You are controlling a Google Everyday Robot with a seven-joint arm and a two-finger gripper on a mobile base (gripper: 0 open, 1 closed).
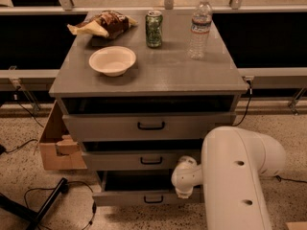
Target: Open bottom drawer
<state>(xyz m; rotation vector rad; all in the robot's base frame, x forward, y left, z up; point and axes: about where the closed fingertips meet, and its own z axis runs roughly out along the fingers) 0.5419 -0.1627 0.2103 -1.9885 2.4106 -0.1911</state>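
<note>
Bottom drawer point(127, 198) is the lowest of three in the grey cabinet point(144, 83), down at floor level. It has a plain grey front with a small black bar handle point(153, 199) at mid-width. It is partly open: the front sits forward of the cabinet face, with a dark gap above it, and the interior is too shadowed to make out. Its right end is hidden behind the white robot arm point(237, 176). The gripper point(184, 189) is low at the drawer's right side, just right of the handle and level with the top edge of the front panel. Only its white wrist end shows, so I cannot tell whether it is grasping anything or released. The middle drawer point(144, 159) and top drawer point(148, 126) have the same grey fronts and black handles, and each also shows a dark gap above. On the cabinet top are a cream bowl point(112, 60), a crumpled snack bag point(103, 24), a green can point(154, 28) and a clear water bottle point(199, 28). The bottle has a label band, but its text is unreadable (same for the can and the bag). A cardboard box point(53, 145) sits on the floor touching the cabinet's left side, and black cables point(33, 195) lie on the speckled floor nearby.
</note>
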